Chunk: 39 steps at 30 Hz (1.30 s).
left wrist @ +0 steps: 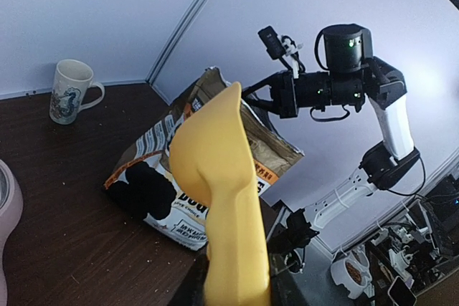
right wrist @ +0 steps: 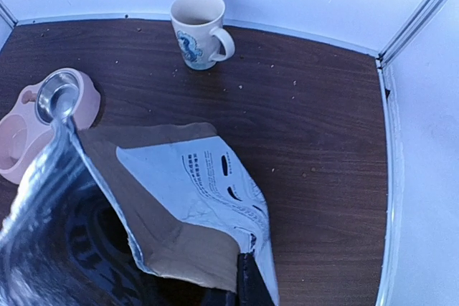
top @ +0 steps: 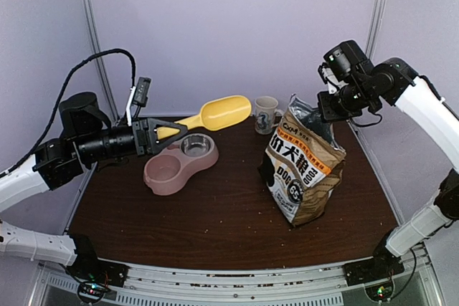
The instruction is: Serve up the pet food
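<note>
Tan bag (top: 305, 170) printed "DOG"; right pincer (top: 320, 114) pinching rim.

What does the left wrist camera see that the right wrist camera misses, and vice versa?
Only left wrist: the yellow scoop and the right arm from outside, the right gripper shut on the top of the bag. Only right wrist: the bag's silvery lining, seen down its open mouth. Both: the bag, the mug, the pink feeder (just its edge from the left) and the table.
</note>
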Each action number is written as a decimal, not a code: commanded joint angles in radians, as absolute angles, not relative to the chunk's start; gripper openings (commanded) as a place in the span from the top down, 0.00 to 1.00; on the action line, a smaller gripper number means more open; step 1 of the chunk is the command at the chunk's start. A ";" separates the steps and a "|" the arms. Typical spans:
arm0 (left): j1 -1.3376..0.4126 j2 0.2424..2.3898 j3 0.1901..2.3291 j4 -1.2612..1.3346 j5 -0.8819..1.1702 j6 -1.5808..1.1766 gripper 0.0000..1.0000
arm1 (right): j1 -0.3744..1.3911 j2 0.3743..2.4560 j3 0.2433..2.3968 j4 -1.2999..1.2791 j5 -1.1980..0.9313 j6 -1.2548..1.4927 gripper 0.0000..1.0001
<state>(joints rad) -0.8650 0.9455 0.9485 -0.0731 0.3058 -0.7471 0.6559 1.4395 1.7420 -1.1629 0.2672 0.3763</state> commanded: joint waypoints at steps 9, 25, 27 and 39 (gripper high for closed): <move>-0.841 0.877 0.917 -0.056 0.288 -0.712 0.88 | 0.800 1.369 1.537 -0.797 0.167 0.496 1.00; -0.839 0.707 0.688 -0.297 0.376 -0.641 0.90 | 1.088 1.528 1.210 -0.342 -0.002 0.730 1.00; -0.842 0.705 0.669 -0.340 0.395 -0.631 0.91 | 1.089 1.523 1.213 -0.346 0.001 0.723 1.00; -0.929 0.916 0.681 -0.324 0.342 -0.592 0.92 | 1.119 1.510 1.237 -0.355 -0.007 0.701 1.00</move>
